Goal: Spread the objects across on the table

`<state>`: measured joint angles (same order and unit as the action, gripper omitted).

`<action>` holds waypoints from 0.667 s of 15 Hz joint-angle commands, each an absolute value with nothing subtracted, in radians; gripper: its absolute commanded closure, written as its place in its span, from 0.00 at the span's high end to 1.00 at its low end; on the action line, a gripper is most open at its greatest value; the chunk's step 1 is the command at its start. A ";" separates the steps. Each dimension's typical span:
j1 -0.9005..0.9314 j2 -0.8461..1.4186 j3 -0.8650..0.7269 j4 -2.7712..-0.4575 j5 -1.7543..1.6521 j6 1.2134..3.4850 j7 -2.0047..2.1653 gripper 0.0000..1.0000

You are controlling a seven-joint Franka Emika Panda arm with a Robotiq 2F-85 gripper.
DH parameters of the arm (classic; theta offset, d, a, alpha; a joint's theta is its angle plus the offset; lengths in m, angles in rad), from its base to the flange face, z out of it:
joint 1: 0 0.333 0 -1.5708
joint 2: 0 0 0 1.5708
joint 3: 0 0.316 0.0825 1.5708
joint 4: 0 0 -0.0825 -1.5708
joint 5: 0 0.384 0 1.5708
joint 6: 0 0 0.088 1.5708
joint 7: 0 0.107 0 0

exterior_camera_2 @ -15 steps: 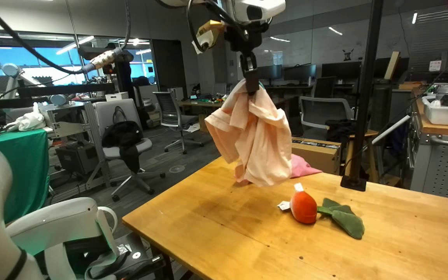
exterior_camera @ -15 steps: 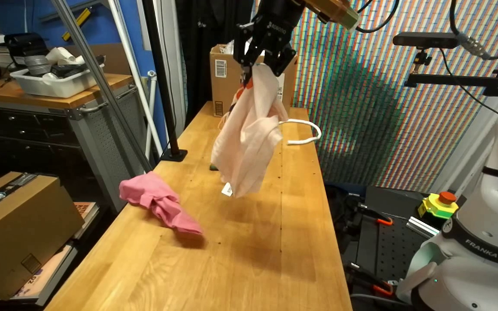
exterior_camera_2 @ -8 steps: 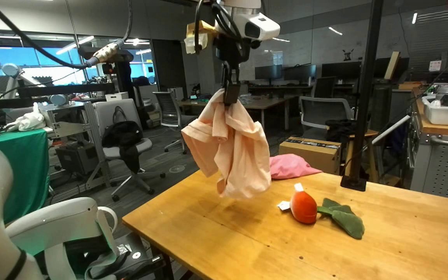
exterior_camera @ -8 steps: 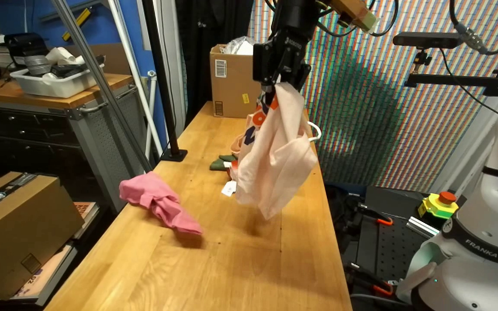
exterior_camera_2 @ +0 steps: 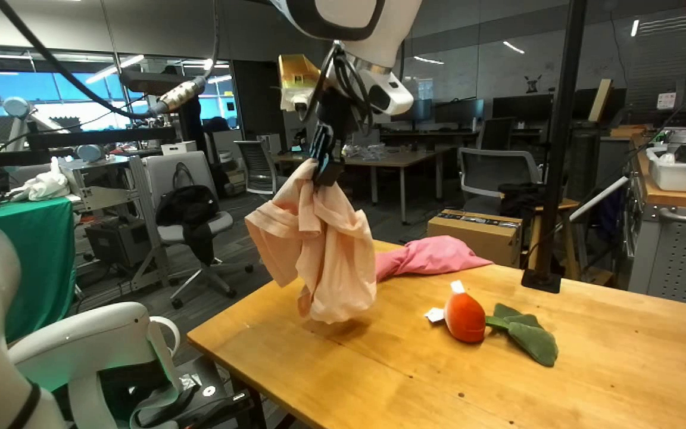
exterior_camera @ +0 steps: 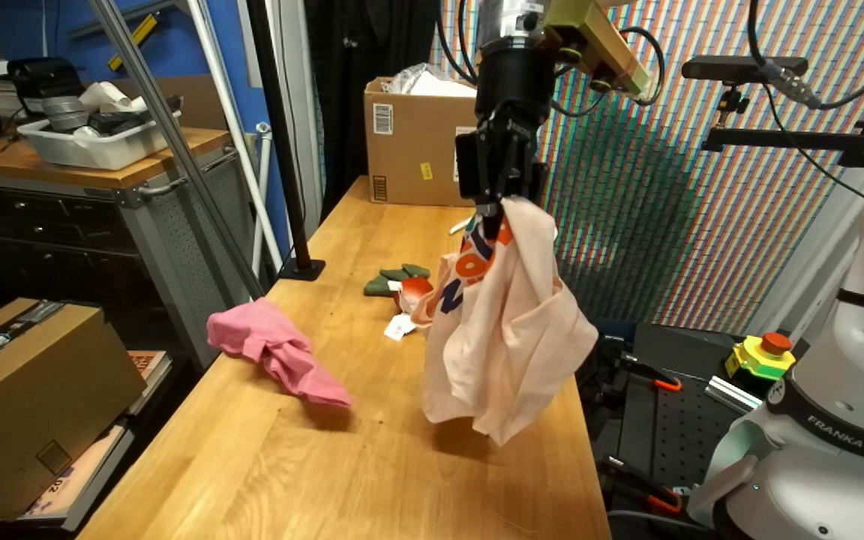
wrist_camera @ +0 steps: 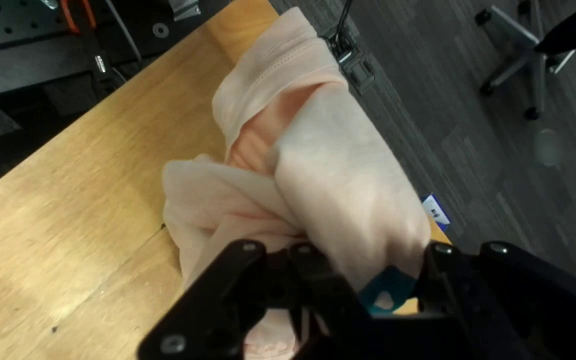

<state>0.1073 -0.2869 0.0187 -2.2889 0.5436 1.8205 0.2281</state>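
Cloth (exterior_camera: 514, 322), peach-coloured, hangs lengthwise below the hand (exterior_camera: 495, 214) that grips it, right of centre in an exterior view. In an exterior view, left of the plush toy (exterior_camera_2: 473, 322), the cloth's lower end hangs apparently just above the tabletop (exterior_camera_2: 367, 369). In the wrist view it stretches up-frame; lowering probably comes next.

The peach garment (exterior_camera: 514, 337) is soft-looking matt cloth with a stitched hem (wrist_camera: 288, 62); the pink cloth (exterior_camera: 274, 341) looks just as matt. The toy (exterior_camera_2: 475, 322) has a plush-like fabric surface, its tag (exterior_camera: 400, 327) paper-like. Smooth wood, glossy where light catches it, makes the counter (exterior_camera_2: 629, 351). The claw (exterior_camera_2: 327, 171) is dull black, with shiny metal screws (wrist_camera: 173, 343). The arm (exterior_camera: 837, 390) is smooth, white and plastic-looking. The box (exterior_camera: 46, 401) is matt cardboard under shiny tape (exterior_camera: 6, 336).
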 commanded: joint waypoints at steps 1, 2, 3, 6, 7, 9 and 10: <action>0.112 -0.243 0.038 -2.296 0.623 1.797 0.160 0.09; 0.113 -0.227 0.043 -2.301 0.638 1.792 0.146 0.09; 0.116 -0.210 0.048 -2.305 0.657 1.787 0.131 0.09; 0.122 -0.159 0.059 -2.315 0.720 1.757 0.083 0.09; 0.122 -0.142 0.062 -2.315 0.743 1.737 0.063 0.09; 0.118 -0.109 0.066 -2.312 0.777 1.705 0.039 0.09; 0.115 -0.094 0.067 -2.309 0.795 1.686 0.030 0.09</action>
